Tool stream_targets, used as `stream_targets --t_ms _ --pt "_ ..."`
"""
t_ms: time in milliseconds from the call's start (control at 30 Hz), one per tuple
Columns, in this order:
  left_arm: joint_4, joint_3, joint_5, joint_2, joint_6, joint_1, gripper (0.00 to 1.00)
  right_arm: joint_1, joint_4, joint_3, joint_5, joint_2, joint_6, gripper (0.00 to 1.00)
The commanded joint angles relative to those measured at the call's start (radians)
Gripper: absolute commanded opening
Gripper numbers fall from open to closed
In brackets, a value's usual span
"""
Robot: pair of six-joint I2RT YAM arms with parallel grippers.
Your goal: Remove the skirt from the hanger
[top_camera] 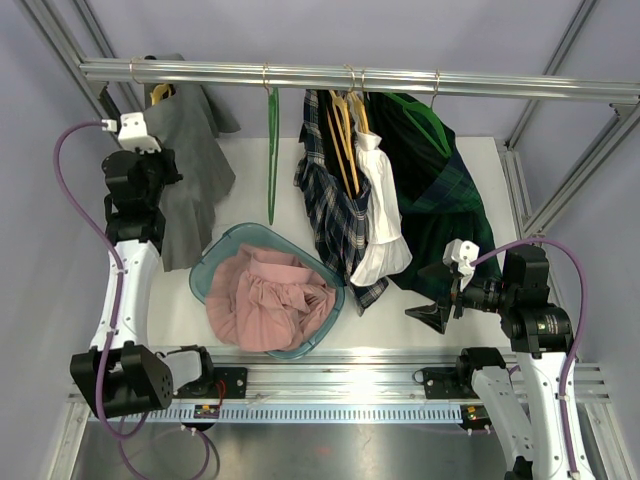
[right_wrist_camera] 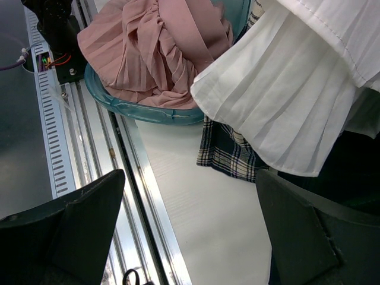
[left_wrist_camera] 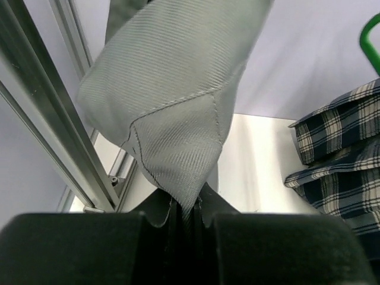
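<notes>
Pincer on the right arm (right_wrist_camera: 190,175) hangs wide open with nothing in it, high over the near-right part of the white desk (top_camera: 250,190). It sits just in front of the bottom hems of the hanging clothes.

Left of that, a teal plastic basin (top_camera: 205,268) sits on the desk with a crumpled pink pleated skirt (top_camera: 270,305) piled inside it.

Further back, the left pincer (left_wrist_camera: 185,217) is clamped tight on a fold of the grey skirt (top_camera: 190,170). In the left wrist view the twill fabric runs straight down into the narrow slot between the two pads. That skirt is at the far left of the rack, its top up by a yellowish hanger (top_camera: 160,93), and it drapes down and sideways toward the arm.

To its right are an empty green hanger (top_camera: 272,150), a navy plaid skirt (top_camera: 330,210), a white pleated skirt (top_camera: 382,215) and a dark green tartan skirt (top_camera: 445,190).

All of them hang from the aluminium rail (top_camera: 300,75) running across the far end.
</notes>
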State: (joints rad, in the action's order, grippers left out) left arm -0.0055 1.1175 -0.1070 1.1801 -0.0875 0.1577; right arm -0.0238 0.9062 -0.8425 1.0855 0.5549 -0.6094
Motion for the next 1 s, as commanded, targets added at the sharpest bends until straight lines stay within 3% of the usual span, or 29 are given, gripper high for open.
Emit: stream_targets --t_ms 0,433,633,900,967 --pt "0.146 0.021 -0.014 -0.092 -0.038 0.003 0.00 0.007 -0.012 -0.006 0.004 0.005 -0.013 1.00" --pt "0.285 -0.165 0.009 -0.313 -0.139 0.002 0.00 0.007 -0.013 -0.004 0.005 0.004 -0.012 1.00" --pt "0.138 -0.038 0.035 -0.284 -0.130 0.002 0.00 0.009 -0.013 -0.003 0.005 0.003 -0.010 1.00" --pt "0.036 0.013 0.006 -0.298 -0.121 0.002 0.00 0.012 -0.015 -0.004 0.004 0.002 -0.010 0.99" --pt "-0.061 0.040 0.022 -0.307 -0.098 0.002 0.00 0.012 -0.013 -0.004 0.005 -0.001 -0.010 0.99"
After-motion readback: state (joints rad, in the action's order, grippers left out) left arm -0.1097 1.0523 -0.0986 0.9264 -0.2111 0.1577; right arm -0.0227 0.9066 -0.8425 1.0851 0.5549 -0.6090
